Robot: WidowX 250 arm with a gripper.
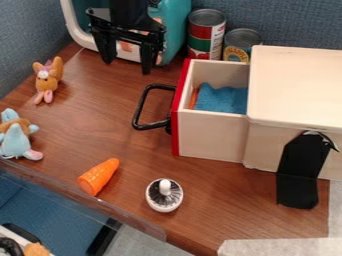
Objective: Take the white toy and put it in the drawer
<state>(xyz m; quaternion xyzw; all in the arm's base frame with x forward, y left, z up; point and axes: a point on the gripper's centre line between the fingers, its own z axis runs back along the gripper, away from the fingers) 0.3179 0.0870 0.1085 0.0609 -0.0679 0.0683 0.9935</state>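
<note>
Tabletop (70, 120), brown woodgrain, clear strip (137, 225) along near edge. L to R: lt-blue plush (15, 141) w/ brown patch & pink foot, at L end of near edge. Brown plush (48, 80), pink feet, nr back-L edge, head twd back, feet twd near side. Orange toy carrot (99, 176) close to near edge, lying at a slant: fat end twd the edge, narrower end up-R. Gripper (127, 67) up in the back-L part of the tabletop, pointing down, in front of teal-and-white item (175, 27) that stands at back; fingers open, wide gap btwn, nothing gripped. White toy (164, 195) (task's thing): round, dark bristly-looking top w/ white knob, on tabletop nr the near edge, R of carrot, well apart from it; drawer is beyond it. Drawer (212, 132): pale wood, red front, black handle (141, 107) facing L; pulled out, open at top. Inside: blue cloth-like item (224, 99) + bit of orange beside it, latter partly hidden, can't ID. Two cans (207, 31) (242, 42) behind drawer, at back edge, side by side. Wooden cabinet (297, 82) at R, w/ black flap (299, 172) on near side. Pale sheet (280, 247) at near-R corner.Tabletop (70, 120), brown woodgrain, clear strip (137, 225) along near edge. L to R: lt-blue plush (15, 141) w/ brown patch & pink foot, at L end of near edge. Brown plush (48, 80), pink feet, nr back-L edge, head twd back, feet twd near side. Orange toy carrot (99, 176) close to near edge, lying at a slant: fat end twd the edge, narrower end up-R. Gripper (127, 67) over back-L part of tabletop, pointing down, in front of teal-and-white item (175, 27) at back; fingers open, wide gap btwn, nothing gripped. White toy (164, 195) (task's thing): round, dark bristly-looking top w/ white knob, on tabletop nr the near edge, R of carrot, apart from it. Drawer (212, 132): pale wood, red front, black handle (141, 107) facing L; pulled out, open at top. Inside: blue cloth-like item (224, 99) + bit of orange beside it, latter partly hidden, can't ID. Taller can (207, 31) & shorter can (242, 42) behind drawer, nr back edge, side by side. Wooden cabinet (297, 82) at R, w/ black flap (299, 172) on near side. Pale sheet (280, 247) at near-R corner.
</note>
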